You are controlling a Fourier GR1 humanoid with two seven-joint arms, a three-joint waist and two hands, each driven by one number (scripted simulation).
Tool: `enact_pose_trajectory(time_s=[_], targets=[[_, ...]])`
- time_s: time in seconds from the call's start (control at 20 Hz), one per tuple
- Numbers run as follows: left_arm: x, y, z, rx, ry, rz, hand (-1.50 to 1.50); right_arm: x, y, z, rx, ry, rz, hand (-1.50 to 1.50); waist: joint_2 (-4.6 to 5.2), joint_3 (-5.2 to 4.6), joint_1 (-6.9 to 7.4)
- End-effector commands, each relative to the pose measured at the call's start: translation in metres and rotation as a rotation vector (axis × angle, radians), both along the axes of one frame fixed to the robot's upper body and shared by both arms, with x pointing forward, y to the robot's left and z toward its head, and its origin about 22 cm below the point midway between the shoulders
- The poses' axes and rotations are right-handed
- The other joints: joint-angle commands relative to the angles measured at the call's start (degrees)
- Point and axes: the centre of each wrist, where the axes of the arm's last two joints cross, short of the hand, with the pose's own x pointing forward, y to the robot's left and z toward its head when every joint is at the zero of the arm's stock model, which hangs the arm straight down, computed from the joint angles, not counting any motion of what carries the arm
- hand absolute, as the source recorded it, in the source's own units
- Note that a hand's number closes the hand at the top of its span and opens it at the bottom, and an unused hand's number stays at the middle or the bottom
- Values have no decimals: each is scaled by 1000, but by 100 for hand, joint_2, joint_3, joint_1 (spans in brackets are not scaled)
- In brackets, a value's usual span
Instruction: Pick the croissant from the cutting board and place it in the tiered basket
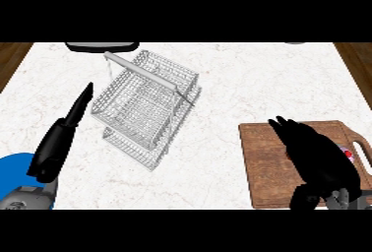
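The right hand (pixel 316 157) lies over the wooden cutting board (pixel 265 162) at the counter's (pixel 254 78) near right corner, its black back turned up and its length running from the lower right towards the board's far left corner. It covers the middle and right of the board. The croissant shows nowhere in this view, so if it lies on the board, it is hidden beneath that hand. Whether the hand is closed round anything cannot be told from above. The bare wood to the left of the hand carries nothing. The wire tiered basket (pixel 145 103) stands left of centre, well apart from the board, with white marble between them and a pale bar crossing its top. The left hand (pixel 62 133) shows just left of the basket, fingers straight and pointing towards the counter's far edge, holding nothing.
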Motion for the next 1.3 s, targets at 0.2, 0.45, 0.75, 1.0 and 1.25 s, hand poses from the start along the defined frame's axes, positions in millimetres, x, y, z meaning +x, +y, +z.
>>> enact_pose_trajectory(time_s=[0.2,0.45,0.75,1.0,1.25], targets=[[2,12,-6,3,8,-1,0,19,-21,-19,-111,75,-78,-150,6,2,-13],[3,-11,0,-12,-8,3,0,1,-14,-23,-163,126,-57,-150,-3,1,-35],[1,-5,2,2,-10,1,0,-8,-32,-36,-151,34,-94,-150,-6,3,-46],[-15,-2,7,2,-3,7,0,19,-40,-33,-137,-39,-123,-150,-3,4,-1],[-10,-16,-2,-5,-16,2,0,10,-64,-23,-114,-15,-122,-150,-7,3,-43]])
